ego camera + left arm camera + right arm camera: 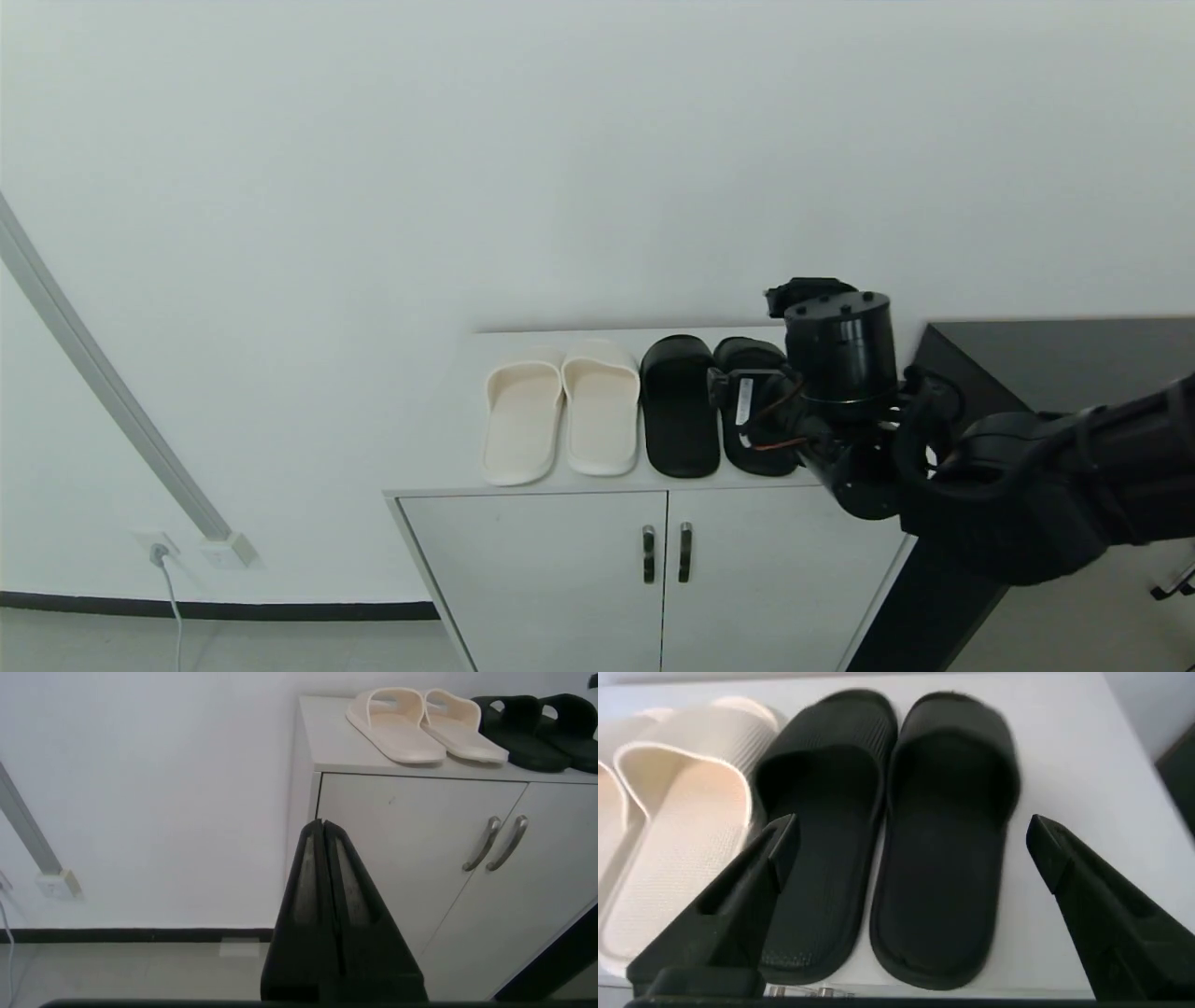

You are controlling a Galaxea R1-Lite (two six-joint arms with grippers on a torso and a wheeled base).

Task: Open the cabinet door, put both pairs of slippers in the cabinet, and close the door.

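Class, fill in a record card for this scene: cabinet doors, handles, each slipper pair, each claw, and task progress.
Cabinet doors: both shut
Handles: two, side by side at the middle seam
Cream slippers: on the cabinet top, robot's left side
Black slippers: on the same top, right beside the cream pair
Right claw: open, empty, over the black pair
Left claw: shut, empty, low by the cabinet's left front corner
Task progress: door not yet opened; both pairs on top

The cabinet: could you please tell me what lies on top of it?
A cream pair of slippers and a black pair lie side by side on the cabinet. The open right gripper hangs over the black pair; its arm hides part of one black slipper.
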